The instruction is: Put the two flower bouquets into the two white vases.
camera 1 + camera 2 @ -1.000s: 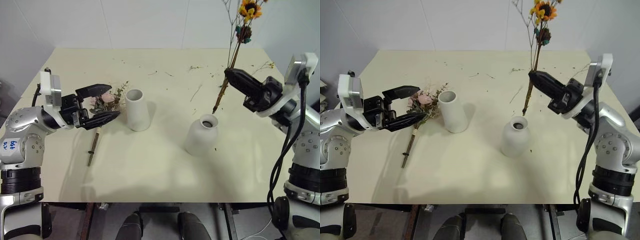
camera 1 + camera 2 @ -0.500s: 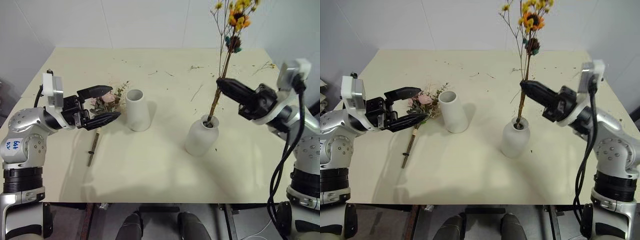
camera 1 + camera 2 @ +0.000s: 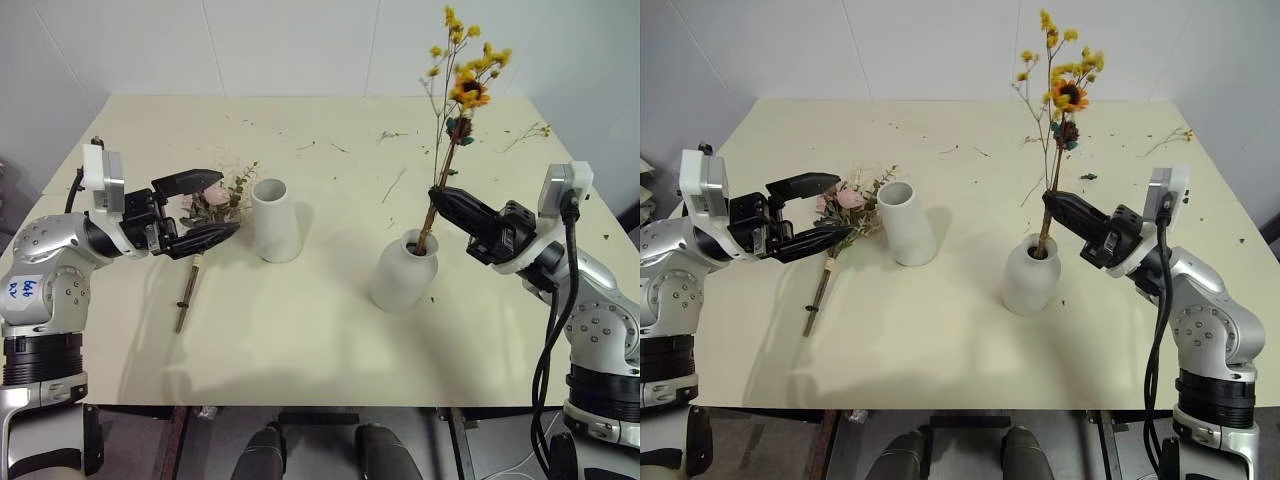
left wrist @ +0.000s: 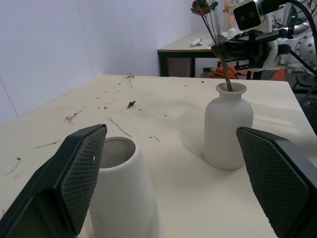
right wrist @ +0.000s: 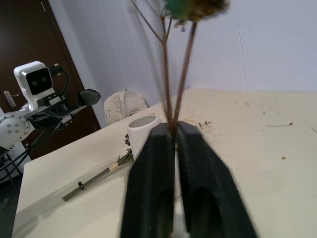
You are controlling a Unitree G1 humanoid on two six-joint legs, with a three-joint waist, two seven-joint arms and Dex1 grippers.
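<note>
White and matte, the round-bodied vase (image 3: pixel 402 272) stands toward the right half of the tabletop (image 3: pixel 320 340), and the stems of the yellow-orange bouquet (image 3: pixel 462 90) go down into its small neck, the flower heads rising upright above it. My right pincer (image 3: pixel 437 197) sits just above the vase mouth with its two black fingers (image 5: pixel 151 188) lying close on either side of the stems; a narrow gap shows between them, and I cannot tell whether they press the stems or have let go. The straight cylinder vase (image 3: pixel 274 220) stands left of the middle, its wide mouth holding nothing. Just beside it, toward the left edge, the pink rose bouquet (image 3: pixel 215 203) lies flat on the tabletop, its brown stems pointing toward the near edge. My left pincer (image 3: pixel 207 206) hangs at the rose heads with its fingers spread wide apart, one above and one below the blooms, gripping nothing. Dry twigs and scraps (image 3: pixel 390 135) are scattered toward the far edge.
</note>
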